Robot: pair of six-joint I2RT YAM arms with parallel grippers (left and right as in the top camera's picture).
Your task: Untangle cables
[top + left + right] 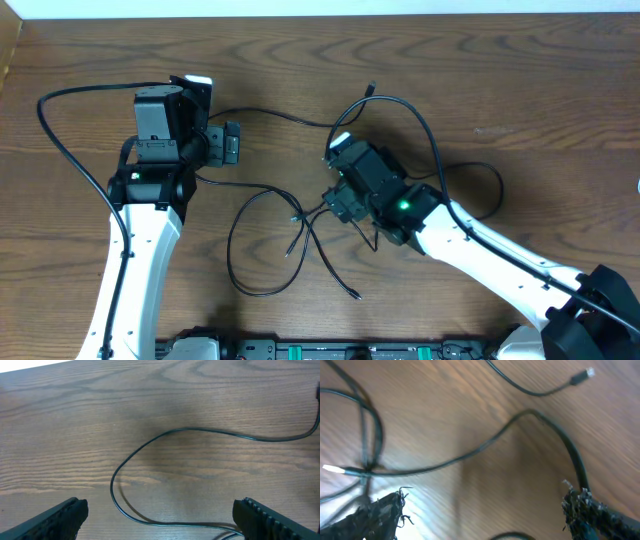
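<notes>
A pinch that caught two strands at once looked the main hazard as the right gripper (335,205) hung low over the wooden table (500,80), its jaws spread wide and holding nothing. In the blurred right wrist view its frayed black fingers (375,515) stood either side of bare wood. The crossing of the cables (367,467) lay just off the left finger, with a pale plug tip (330,467) beside it. One strand arced across between the fingers, and whether either finger touched a cord could not be told. Closing there, or lifting with several cords caught, would likely draw the crossing tighter instead of freeing it. Further out, a loose black plug (580,378) lay well apart and could snag if it were dragged through a loop. Across the table the left gripper (232,145) was also fully open and empty. One thin black cable (112,485) curved on the wood ahead of its fingers (55,520) and ran on between them, lying loose and ungripped. Seen from overhead, the cables (300,215) lay mid-table between the two arms, crossing beside the right gripper, looping wide toward the front edge and trailing up past both wrists. With the crossing intact, the task appeared to be at an early stage.
</notes>
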